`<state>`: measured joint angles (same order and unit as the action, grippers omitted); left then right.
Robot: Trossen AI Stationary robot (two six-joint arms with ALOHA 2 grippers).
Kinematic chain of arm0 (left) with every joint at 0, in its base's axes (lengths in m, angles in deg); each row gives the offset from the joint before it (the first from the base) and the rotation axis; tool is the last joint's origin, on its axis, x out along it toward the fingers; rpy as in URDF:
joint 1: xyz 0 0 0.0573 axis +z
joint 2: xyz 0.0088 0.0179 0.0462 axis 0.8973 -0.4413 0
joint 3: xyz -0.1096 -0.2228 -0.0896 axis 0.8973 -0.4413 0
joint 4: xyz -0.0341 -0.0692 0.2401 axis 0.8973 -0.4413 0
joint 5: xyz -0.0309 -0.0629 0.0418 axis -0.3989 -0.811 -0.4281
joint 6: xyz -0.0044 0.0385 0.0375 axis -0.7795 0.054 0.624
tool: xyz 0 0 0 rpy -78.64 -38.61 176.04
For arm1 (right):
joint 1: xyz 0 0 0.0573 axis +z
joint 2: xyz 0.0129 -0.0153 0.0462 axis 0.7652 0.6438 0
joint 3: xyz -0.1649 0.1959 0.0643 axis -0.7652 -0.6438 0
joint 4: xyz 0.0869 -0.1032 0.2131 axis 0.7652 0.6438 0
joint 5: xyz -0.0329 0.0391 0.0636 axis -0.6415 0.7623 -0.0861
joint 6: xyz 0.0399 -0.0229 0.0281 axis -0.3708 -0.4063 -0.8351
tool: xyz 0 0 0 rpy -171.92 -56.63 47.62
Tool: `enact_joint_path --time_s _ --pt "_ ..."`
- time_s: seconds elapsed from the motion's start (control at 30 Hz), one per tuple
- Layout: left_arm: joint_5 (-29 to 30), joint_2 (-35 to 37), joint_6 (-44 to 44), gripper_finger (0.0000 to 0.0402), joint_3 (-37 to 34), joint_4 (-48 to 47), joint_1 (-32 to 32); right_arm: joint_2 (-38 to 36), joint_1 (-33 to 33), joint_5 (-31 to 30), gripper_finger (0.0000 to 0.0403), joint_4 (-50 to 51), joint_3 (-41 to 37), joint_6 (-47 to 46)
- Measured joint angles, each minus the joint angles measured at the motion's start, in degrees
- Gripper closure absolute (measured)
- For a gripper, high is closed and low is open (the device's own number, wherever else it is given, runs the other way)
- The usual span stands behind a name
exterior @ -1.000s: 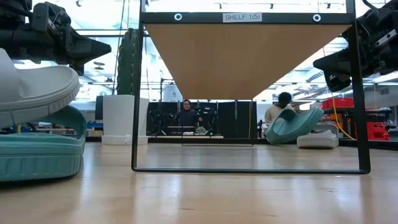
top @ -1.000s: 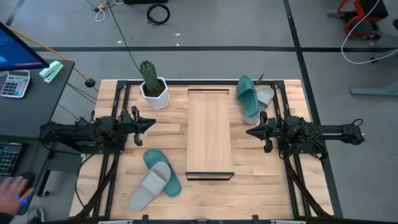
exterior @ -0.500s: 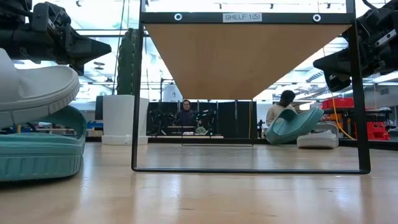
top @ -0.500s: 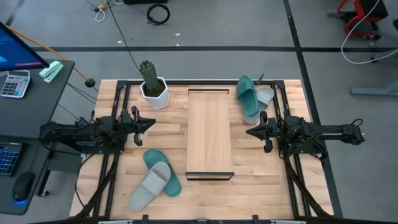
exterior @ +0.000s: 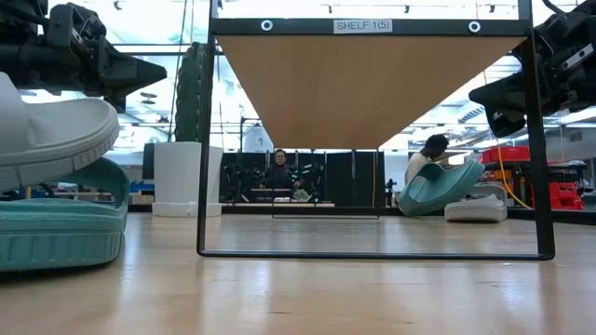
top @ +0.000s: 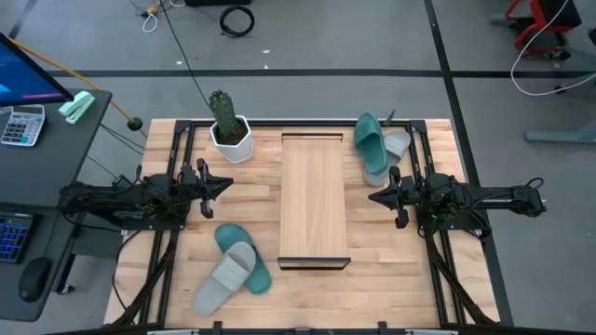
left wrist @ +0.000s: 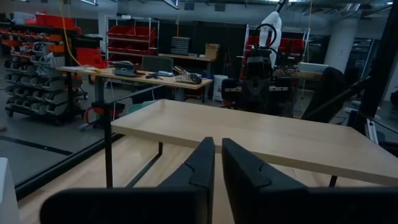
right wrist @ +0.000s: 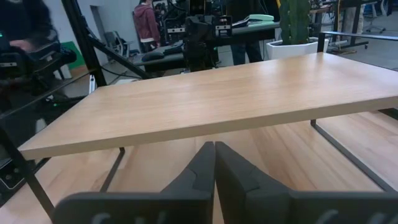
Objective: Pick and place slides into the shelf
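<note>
The shelf (top: pixel 315 200) stands in the table's middle on its black end frames; it also shows in the low view (exterior: pixel 368 84) and both wrist views (left wrist: pixel 261 137) (right wrist: pixel 217 102). A teal slide (top: pixel 244 256) lies at the near left with a grey slide (top: pixel 223 276) resting across it. A second teal slide (top: pixel 370 147) lies at the far right, leaning on a grey slide (top: pixel 398 144). My left gripper (top: pixel 226 184) is shut and empty left of the shelf. My right gripper (top: pixel 372 198) is shut and empty right of the shelf.
A cactus in a white pot (top: pixel 228 133) stands at the table's far left. A desk with a keyboard and calculator (top: pixel 23 126) stands beyond the table's left edge. People show in the room beyond the table (exterior: pixel 279 172).
A person's hand at the desk's near corner has withdrawn out of view. Both arms and all slides have kept still.
</note>
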<state>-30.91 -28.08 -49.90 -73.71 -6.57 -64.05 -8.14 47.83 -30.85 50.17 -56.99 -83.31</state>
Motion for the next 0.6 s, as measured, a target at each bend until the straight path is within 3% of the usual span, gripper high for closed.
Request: enact_joint_path --time_s 0.6 --pt "0.0 0.0 0.0 0.0369 0.0 0.0 0.0 0.0 0.0 0.0 0.0385 0.0 0.0 0.0"
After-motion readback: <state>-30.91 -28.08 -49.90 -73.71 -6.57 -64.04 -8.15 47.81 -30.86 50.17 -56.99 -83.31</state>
